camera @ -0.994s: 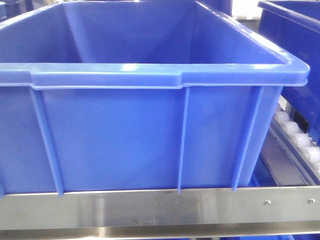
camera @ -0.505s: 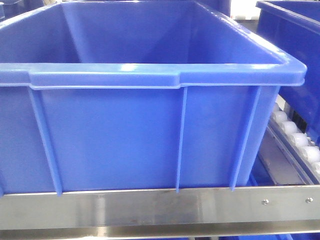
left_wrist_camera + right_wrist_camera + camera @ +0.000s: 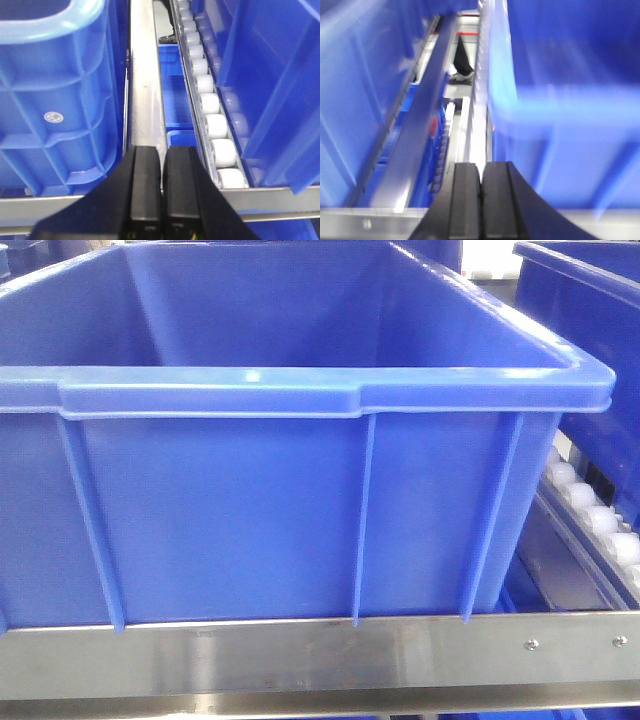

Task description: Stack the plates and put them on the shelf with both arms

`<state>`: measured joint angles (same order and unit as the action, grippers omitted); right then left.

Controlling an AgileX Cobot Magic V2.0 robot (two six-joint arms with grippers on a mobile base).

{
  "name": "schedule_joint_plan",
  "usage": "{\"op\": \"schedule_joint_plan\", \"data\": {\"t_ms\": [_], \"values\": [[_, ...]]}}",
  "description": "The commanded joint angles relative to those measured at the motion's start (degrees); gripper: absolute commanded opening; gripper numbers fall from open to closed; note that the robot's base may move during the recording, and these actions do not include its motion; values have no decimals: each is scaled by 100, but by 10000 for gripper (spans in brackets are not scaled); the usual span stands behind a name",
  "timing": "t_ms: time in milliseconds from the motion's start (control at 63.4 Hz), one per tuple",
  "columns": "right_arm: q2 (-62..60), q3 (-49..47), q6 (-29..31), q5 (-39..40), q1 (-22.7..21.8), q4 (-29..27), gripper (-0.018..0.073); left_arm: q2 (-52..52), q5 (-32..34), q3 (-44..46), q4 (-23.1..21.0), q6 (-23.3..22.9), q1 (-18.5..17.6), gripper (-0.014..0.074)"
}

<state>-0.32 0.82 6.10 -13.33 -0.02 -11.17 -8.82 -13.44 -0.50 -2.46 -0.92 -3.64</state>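
No plates show in any view. The shelf's brushed steel front rail (image 3: pixel 320 655) runs across the bottom of the front view under a big blue crate (image 3: pixel 280 500). My left gripper (image 3: pixel 163 152) is shut and empty, pointing at a steel side rail (image 3: pixel 146 90) between a blue crate (image 3: pixel 55 100) and a row of white rollers (image 3: pixel 212 115). My right gripper (image 3: pixel 480 167) is shut and empty, pointing along a gap between two blue crates, above the front rail (image 3: pixel 380 217). The right wrist view is blurred.
A second blue crate (image 3: pixel 585 340) stands at the right with white rollers (image 3: pixel 590 505) beside it. Lower blue bins (image 3: pixel 177 100) show through the gap. Crates (image 3: pixel 570 100) wall both sides of the right gripper; a person's foot (image 3: pixel 460 75) shows far behind.
The front view has not visibly shifted: the crate and rail sit where they did a second ago. Nothing else has visibly changed.
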Motion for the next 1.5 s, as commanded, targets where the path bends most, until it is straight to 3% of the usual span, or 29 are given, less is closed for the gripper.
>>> {"op": "schedule_joint_plan", "data": {"t_ms": [0, 126, 379, 473, 568, 647, 1483], "values": [[-146, -9, -714, 524, -33, 449, 56, -57, 501, -28, -63, 2, -5, 84], [-151, -9, -1364, 643, -19, 1184, 56, -57, 501, -28, -63, 2, -5, 84], [-151, -9, -1374, 1366, -19, 1209, 56, -57, 501, -28, -63, 2, -5, 84], [-151, -9, -1147, 1452, -19, 958, 56, -57, 501, -28, -63, 2, -5, 84], [-151, -9, -544, 1447, -24, 367, 56, -57, 501, -28, -63, 2, -5, 84], [-151, -9, -168, 1434, -24, 187, 56, -57, 501, -28, -63, 2, -5, 84], [-151, -9, -145, 1411, -24, 279, 56, -57, 501, -28, -63, 2, -5, 84]]}}
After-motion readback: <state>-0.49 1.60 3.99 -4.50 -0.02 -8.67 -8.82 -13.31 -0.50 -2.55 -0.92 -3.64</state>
